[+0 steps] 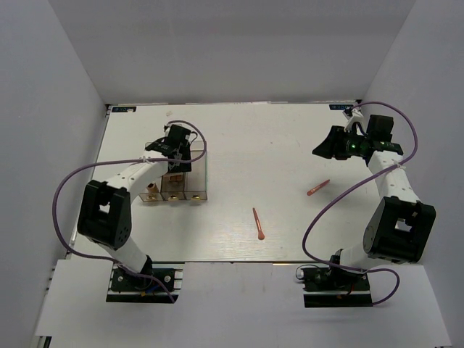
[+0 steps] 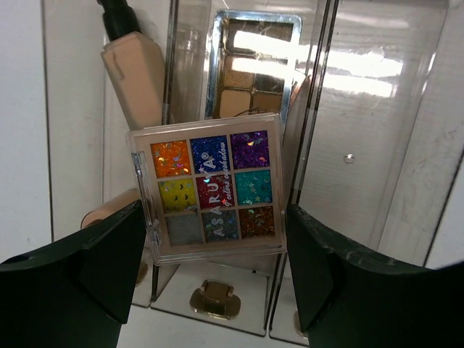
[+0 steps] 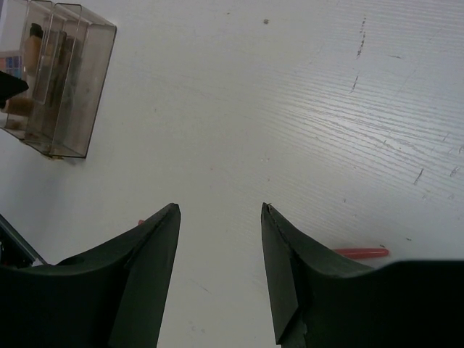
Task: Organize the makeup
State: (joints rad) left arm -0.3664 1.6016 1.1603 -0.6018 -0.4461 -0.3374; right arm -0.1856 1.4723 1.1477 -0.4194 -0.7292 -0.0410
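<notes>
My left gripper (image 2: 215, 206) is over the clear organizer (image 2: 391, 145), its fingers against both sides of the multicolour eyeshadow palette (image 2: 210, 192), which tilts above the middle compartment. A brown palette (image 2: 250, 69) stands behind it. A beige foundation bottle (image 2: 138, 72) leans in the left compartment, with a second beige one (image 2: 109, 210) below. In the top view the left gripper (image 1: 176, 148) hides the palettes. My right gripper (image 1: 322, 150) is open and empty over bare table (image 3: 220, 210). Two coral applicators lie on the table, one (image 1: 317, 188) near the right arm and one (image 1: 258, 223) at the centre front.
The organizer (image 1: 199, 181) stands on the left half of the white table and shows at the upper left of the right wrist view (image 3: 80, 80). One applicator (image 3: 360, 253) shows beside the right finger. Grey walls enclose the table.
</notes>
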